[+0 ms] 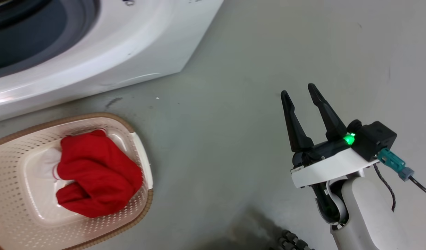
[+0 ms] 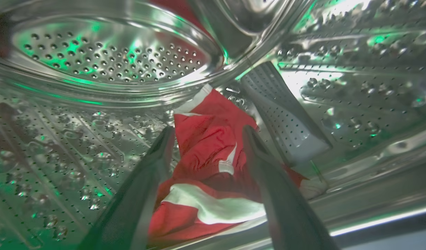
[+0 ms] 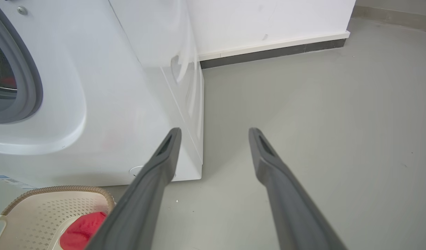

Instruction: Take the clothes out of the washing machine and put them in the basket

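Observation:
The white washing machine point(image 1: 105, 45) stands at the upper left of the head view. Inside its steel drum point(image 2: 105, 59), a red garment with white stripes point(image 2: 206, 163) lies crumpled on the drum floor. My left gripper point(image 2: 207, 133) is open inside the drum, one finger on each side of that garment, just short of it. Another red garment point(image 1: 96, 173) lies bunched in the cream basket point(image 1: 11, 180) on the floor in front of the machine. My right gripper point(image 1: 299, 92) hangs open and empty above the bare floor, to the right of the basket.
Grey floor point(image 1: 233, 104) stretches to the right of the machine. A white wall with a dark skirting board point(image 3: 268, 52) runs behind it. A grey drum paddle point(image 2: 282, 114) rises right of the garment. Cables point(image 1: 400, 173) trail from my right wrist.

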Controlling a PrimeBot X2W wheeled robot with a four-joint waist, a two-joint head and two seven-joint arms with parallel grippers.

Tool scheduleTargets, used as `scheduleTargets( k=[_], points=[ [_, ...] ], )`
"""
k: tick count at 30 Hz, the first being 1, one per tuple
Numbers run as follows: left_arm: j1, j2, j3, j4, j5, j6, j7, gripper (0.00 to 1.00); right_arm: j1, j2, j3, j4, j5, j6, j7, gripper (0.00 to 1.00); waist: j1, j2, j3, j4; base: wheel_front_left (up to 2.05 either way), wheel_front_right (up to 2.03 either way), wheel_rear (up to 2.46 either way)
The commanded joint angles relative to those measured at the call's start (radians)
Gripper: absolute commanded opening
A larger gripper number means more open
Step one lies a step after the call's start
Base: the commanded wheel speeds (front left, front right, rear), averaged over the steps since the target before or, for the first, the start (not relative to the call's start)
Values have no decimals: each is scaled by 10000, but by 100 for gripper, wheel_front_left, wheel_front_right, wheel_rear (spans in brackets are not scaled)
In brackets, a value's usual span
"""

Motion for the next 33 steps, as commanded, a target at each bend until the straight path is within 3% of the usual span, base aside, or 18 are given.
scheduleTargets(
  k=[1, 7, 14, 19, 28, 29, 30, 31, 32, 33],
  points=[
    [-208, 118, -241, 54, -177, -7, 242, 100, -187, 4, 27, -34, 35, -7, -47, 100, -1, 0, 206, -217, 0, 0, 0],
    [-1002, 1224, -1461, 190, -1187, 0, 1960, 100, -321, 5, 264, -149, 343, -7, -43, 100, -1, 0, 628, -602, 0, 0, 0],
    [-924, 2392, -1830, -27, -2013, -2, 3231, 100, -307, 7, 446, -170, 571, -7, -45, 100, -1, 0, 1045, -955, 0, 0, 0],
    [-641, 2855, -1704, -346, -2277, 26, 3770, 100, -366, 7, 539, -252, 643, -7, -46, 100, -1, 0, 1318, -1108, 0, 0, 0],
    [-172, 3251, -1494, -1072, -2516, 465, 4757, 100, -361, 5, 730, -337, 735, -7, -45, 100, -1, 0, 1605, -1318, 0, 0, 0],
    [-124, 3290, -1478, -1169, -2533, 520, 4822, 93, -368, 5, 728, -329, 752, -7, -45, 100, -1, 0, 1618, -1339, 0, 0, 0],
    [-57, 3322, -1473, -1283, -2547, 595, 4861, 53, -373, 5, 716, -324, 767, -7, -45, 100, -1, 0, 1623, -1350, 0, 0, 0],
    [-24, 3378, -1452, -1442, -2499, 678, 4829, 22, -370, 7, 721, -330, 781, -7, -45, 100, -1, 0, 1634, -1361, 0, 0, 0],
    [-16, 3417, -1415, -1547, -2453, 802, 4784, 0, -358, 7, 727, -348, 798, -7, -45, 100, -1, 0, 1640, -1373, 0, 0, 0],
    [36, 3436, -1411, -1639, -2461, 861, 4812, 0, -349, 5, 731, -363, 816, -7, -45, 100, -1, 0, 1636, -1383, 0, 0, 0]
  ],
)
